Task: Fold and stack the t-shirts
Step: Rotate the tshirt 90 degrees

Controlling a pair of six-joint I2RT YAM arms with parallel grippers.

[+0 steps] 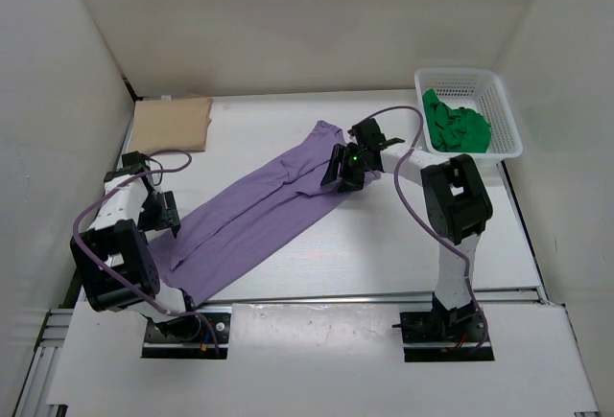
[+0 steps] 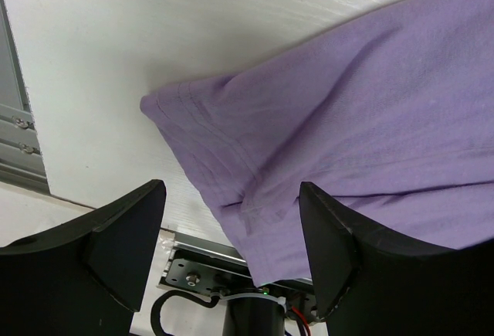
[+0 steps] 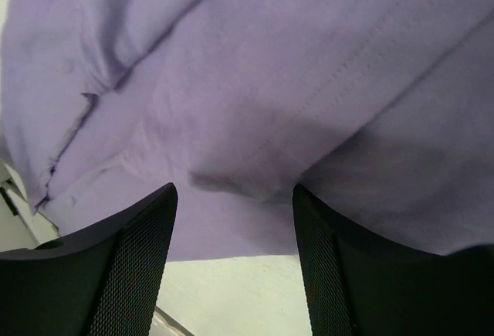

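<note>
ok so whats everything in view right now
purple shirt: 1, light purple, laid diagonally across mid table
tan shirt: 1, tan, folded, far left corner
green shirt: 1, bright green, crumpled in basket
basket: 1, white, far right corner
table: 1, white, under it all
left gripper: 1, black, open over purple shirt's near end
right gripper: 1, black, open over its far end

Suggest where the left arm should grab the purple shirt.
Grip the purple shirt at its near-left corner, where stacked hems jut onto bare table. Probably come down from the left, fingers straddling that edge.
</note>
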